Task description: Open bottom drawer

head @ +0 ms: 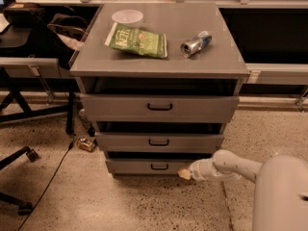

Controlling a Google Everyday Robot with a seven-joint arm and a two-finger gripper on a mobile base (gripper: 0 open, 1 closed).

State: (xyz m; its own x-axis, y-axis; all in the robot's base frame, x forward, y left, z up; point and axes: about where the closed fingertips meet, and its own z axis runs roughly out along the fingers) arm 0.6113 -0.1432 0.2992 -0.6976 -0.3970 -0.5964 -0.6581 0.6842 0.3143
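Where the white arm [231, 166] reaches in from the right of the cabinet [163, 61], we see the gripper [185, 173] at the right end of the bottom drawer [139, 166], right of its handle [159, 166]. It is closing; whether it is touching the panel we cannot tell. This drawer is the cabinet's lowest, with a dark gap above its front, and the contents of all three drawers are hidden in shadow. On the cabinet top lie a green bag [137, 41], a can [195, 44] on its side and a clear dish [127, 17].
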